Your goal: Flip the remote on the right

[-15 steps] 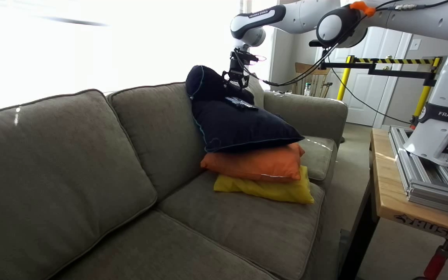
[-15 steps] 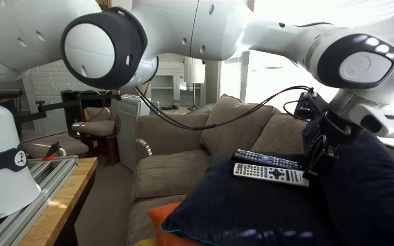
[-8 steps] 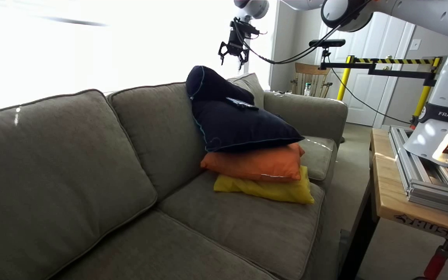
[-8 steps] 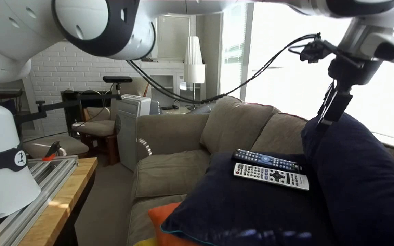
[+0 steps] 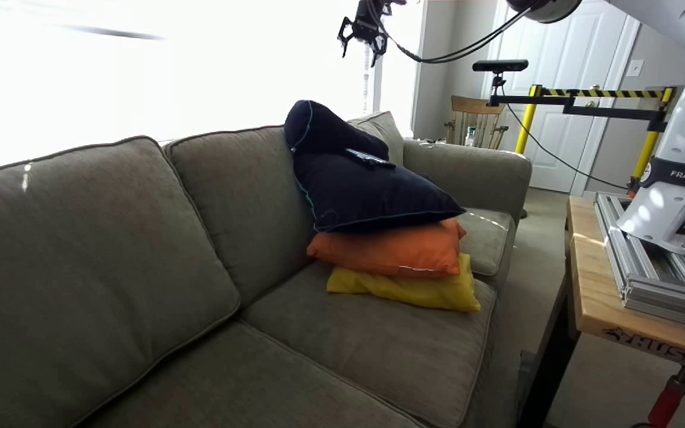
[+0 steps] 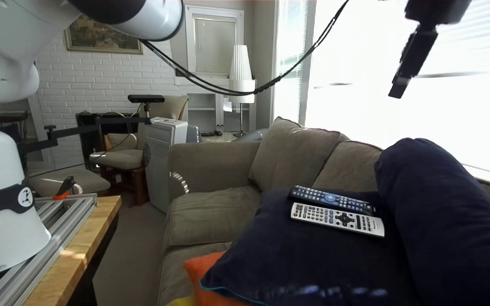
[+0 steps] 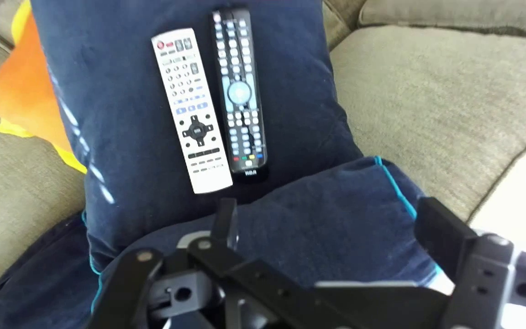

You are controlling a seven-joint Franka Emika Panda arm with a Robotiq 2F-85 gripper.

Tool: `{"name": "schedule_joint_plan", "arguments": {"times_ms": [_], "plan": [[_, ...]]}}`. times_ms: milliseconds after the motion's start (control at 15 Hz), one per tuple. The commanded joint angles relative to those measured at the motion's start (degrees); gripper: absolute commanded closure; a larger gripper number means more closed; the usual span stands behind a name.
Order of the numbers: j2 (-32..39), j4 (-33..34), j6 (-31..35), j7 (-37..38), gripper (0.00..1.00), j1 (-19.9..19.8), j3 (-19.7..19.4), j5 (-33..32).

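A: Where's the tool?

B: In an exterior view the black two-fingered metal gripper (image 5: 358,59) hangs high, its fingers spread. Well below lies a plump navy velvet cushion (image 5: 372,193), on top of an orange fabric cushion (image 5: 387,252).

A: And the remotes?

B: In an exterior view they lie on the navy cushion, buttons up: a slim silver plastic remote (image 6: 334,218) and, just beside it, a black plastic remote with a pale blue ring (image 6: 332,199). Buttons up doesn't tell me whether the flip is done.

A: Which is on the right?

B: The wrist view puts the black one there; whose right the task means, I can't tell. That view also shows the fingers wide apart, holding nothing.

A: How would it handle?

B: Either should be light and stiff, a bit slippery, hardly fragile. I'd pinch it across its narrow width, by the long sides, at the end farther from the fingers in the wrist view. The gap between the two looks wider there; at the nearer end a finger could catch the neighbour. The cushion will probably sink under a push, so go in gently.
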Motion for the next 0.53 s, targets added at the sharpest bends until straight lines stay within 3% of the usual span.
{"name": "schedule_joint_plan", "arguments": {"times_ms": [0, 200, 467], "plan": [[-4.89, -2.40, -10.31, -3.80, 0.00, -1.64, 1.38, 1.01], [-6.60, -1.43, -15.19, -7.55, 0.00, -1.79, 0.43, 0.01], [-7.65, -0.66, -15.78, -14.71, 0.00, -2.17, 0.16, -0.39]]}}
